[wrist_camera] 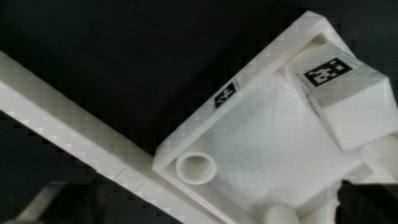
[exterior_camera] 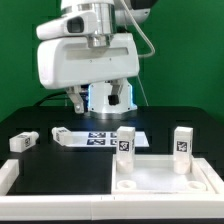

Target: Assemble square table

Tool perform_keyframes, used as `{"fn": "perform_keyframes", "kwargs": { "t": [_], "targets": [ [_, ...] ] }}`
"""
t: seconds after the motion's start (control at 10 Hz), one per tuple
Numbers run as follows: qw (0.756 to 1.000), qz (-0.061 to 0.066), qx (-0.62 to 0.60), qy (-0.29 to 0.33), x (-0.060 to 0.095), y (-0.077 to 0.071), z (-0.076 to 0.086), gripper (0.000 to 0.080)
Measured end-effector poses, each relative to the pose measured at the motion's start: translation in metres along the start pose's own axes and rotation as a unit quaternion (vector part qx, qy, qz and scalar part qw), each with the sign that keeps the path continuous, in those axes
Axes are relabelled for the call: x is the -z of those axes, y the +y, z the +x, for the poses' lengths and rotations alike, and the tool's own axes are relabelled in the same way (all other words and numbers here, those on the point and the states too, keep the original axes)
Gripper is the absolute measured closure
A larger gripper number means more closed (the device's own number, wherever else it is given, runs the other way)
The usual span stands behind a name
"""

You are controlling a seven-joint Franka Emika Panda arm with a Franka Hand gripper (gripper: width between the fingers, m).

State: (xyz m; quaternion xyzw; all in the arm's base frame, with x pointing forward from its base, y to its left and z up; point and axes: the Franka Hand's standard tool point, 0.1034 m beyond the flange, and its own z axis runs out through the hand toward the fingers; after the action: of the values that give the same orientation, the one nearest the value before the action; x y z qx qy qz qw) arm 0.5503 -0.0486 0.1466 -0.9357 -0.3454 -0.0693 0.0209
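The square table top [exterior_camera: 165,172] lies at the front of the exterior view's right, rim up. Two white tagged legs [exterior_camera: 125,143] [exterior_camera: 183,143] stand upright at its far edge. Two more legs lie loose on the black table at the exterior view's left [exterior_camera: 22,143] [exterior_camera: 65,135]. My gripper [exterior_camera: 98,100] hangs well above the middle of the table. In the wrist view the top [wrist_camera: 267,130] shows an empty corner hole [wrist_camera: 196,166] and one leg [wrist_camera: 342,85]. My gripper [wrist_camera: 205,215] is open and empty, with its dark fingertips [wrist_camera: 36,207] wide apart over the top.
The marker board [exterior_camera: 100,137] lies flat behind the table top. A low white border rail [exterior_camera: 12,176] runs along the front left and crosses the wrist view [wrist_camera: 71,110]. A green wall stands behind.
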Motion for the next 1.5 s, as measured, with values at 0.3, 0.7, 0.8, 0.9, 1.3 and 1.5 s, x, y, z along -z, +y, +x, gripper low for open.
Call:
{"fn": "perform_keyframes", "kwargs": {
  "t": [0.3,0.7,0.8,0.9,1.3,1.5],
  "targets": [
    [1.0,0.003,-0.009,-0.003,-0.003,-0.002,0.0,0.015],
    [0.995,0.011,-0.006,-0.098,-0.018,-0.047,-0.048,0.015],
    [0.994,0.012,-0.002,-0.11,-0.03,-0.057,-0.067,0.015],
    [0.99,0.02,-0.006,-0.136,-0.039,-0.067,-0.087,0.015],
    [0.971,0.058,-0.01,-0.231,-0.037,-0.084,-0.072,0.015],
    [0.957,0.068,0.012,-0.281,-0.044,-0.087,-0.099,0.015]
  ]
}}
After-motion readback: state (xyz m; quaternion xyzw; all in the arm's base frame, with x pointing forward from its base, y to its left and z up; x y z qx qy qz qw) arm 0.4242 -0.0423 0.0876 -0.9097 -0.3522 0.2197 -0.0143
